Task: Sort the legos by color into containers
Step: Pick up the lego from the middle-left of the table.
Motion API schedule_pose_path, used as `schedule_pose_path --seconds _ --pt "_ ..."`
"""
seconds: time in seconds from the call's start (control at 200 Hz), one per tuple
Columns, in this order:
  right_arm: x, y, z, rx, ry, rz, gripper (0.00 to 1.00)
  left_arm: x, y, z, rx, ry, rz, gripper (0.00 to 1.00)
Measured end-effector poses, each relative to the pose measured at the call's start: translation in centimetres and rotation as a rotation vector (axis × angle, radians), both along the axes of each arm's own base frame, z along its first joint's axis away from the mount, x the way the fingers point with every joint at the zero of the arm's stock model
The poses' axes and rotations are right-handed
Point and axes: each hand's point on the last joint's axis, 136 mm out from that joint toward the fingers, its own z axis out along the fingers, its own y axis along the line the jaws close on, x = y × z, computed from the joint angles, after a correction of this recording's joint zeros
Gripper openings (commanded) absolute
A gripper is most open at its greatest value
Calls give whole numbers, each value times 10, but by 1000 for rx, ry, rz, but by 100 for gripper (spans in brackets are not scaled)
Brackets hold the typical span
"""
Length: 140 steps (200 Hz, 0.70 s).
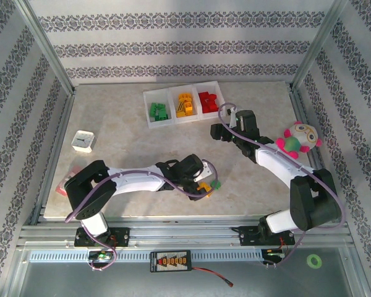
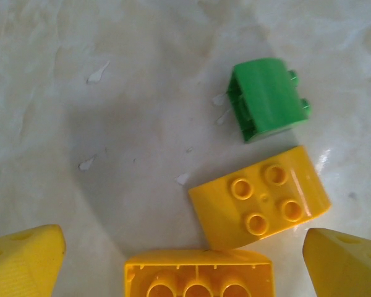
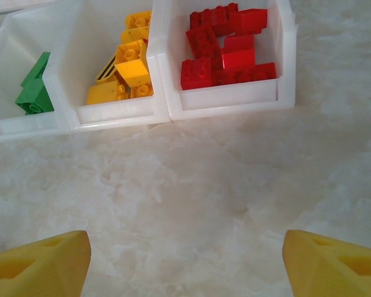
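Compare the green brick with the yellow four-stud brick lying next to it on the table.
Colour: the green brick is green, the yellow four-stud brick yellow-orange. Pose: the green brick lies on its side, studs pointing sideways; the yellow four-stud brick sits studs up. Shape: the green brick looks boxy, while the yellow four-stud brick has one rounded edge. Both lie loose on the marble table, close together, neither gripped.

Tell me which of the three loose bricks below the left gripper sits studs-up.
The yellow brick showing four studs. The green brick lies on its side, and the other yellow brick, at the bottom edge, shows its hollow underside.
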Motion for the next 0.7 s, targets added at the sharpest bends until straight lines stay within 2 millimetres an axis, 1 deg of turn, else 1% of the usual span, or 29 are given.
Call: schedule_pose_path --seconds 0.14,0.22,0.29,0.455,0.6,0.7 --pt "0 -2 0 1 -1 -4 81 -6 10 -14 58 44 62 95" --pt "0 -2 1 1 -2 -4 81 -10 14 -20 79 66 75 91" --pt "0 -2 2 2 -4 -4 81 -12 16 -24 93 77 82 81" --pt "-2 -2 1 3 -5 -4 81 -14 17 -26 98 84 91 64" --pt "-2 -2 0 2 -4 -5 81 -13 16 -25 95 81 100 61" --pt "-4 -3 5 5 -12 -5 81 -11 19 -23 100 65 115 58"
